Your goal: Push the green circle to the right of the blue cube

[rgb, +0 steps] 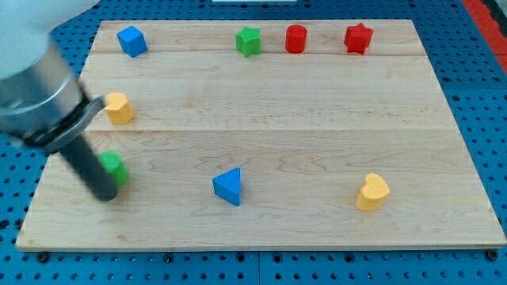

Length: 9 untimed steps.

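On the wooden tabletop (261, 95), our tip (108, 195) touches the green circle (116, 166) from the view's left; no hand shows. An off-centre push risks the circle slipping aside, missing the blue cube (131, 40).

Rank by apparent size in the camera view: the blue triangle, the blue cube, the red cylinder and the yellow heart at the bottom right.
1. yellow heart
2. blue triangle
3. blue cube
4. red cylinder

The first two look nearly alike; both sit lower in the view, perhaps nearer the camera, so true sizes stay unsure.

High oblique view (near) over board (261, 150)
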{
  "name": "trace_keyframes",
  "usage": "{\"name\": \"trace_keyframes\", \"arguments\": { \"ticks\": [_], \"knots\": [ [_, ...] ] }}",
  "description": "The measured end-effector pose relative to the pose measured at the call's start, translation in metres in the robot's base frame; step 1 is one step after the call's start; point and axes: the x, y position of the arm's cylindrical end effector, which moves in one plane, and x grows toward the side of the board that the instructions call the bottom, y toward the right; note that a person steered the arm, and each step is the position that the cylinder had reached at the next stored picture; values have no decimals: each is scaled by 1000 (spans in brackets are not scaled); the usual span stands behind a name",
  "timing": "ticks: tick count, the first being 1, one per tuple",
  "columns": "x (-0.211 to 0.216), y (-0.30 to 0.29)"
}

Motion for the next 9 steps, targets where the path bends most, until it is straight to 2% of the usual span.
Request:
{"name": "trace_keyframes", "arguments": {
  "ticks": [1,2,3,4,5,6,7,8,9],
  "knots": [
    [-82,19],
    [-35,33],
    [-27,-17],
    [-59,-52],
    [-90,21],
    [-151,59],
    [-173,70],
    [-152,65],
    [-159,26]
  ]
}}
